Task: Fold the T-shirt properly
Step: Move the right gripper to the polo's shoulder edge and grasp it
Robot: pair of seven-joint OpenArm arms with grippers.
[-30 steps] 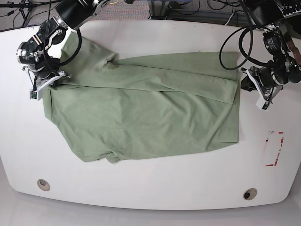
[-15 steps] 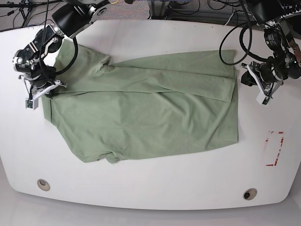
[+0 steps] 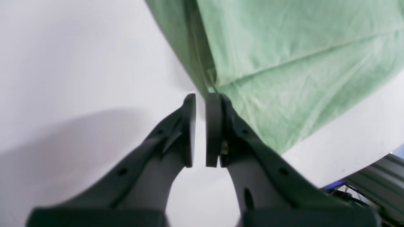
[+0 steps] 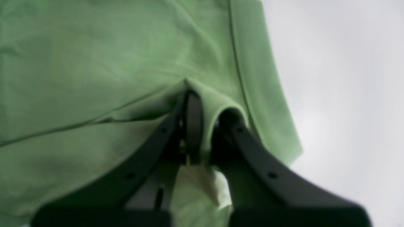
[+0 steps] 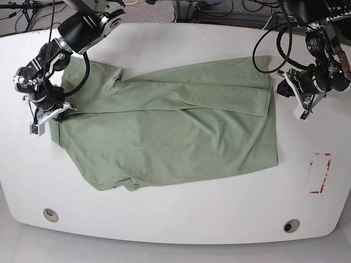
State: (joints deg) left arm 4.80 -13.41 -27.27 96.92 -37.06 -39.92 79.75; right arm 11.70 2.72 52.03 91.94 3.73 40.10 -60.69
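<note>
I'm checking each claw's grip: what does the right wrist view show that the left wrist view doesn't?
Only the right wrist view shows the right claw shut on a pinched ridge of the T-shirt. Only the left wrist view shows the left claw, jaws nearly closed with nothing between them, just off the shirt's edge over the white table. Both show green fabric lying on the table.

White table [image 5: 181, 219], rounded corners. Two round grommet holes near front edge: one front-left [image 5: 50, 215], one front-right [image 5: 291, 225]. Red tape outline [image 5: 321, 173] on table at right side. Cables [image 5: 33, 12] on floor beyond far edge.
</note>
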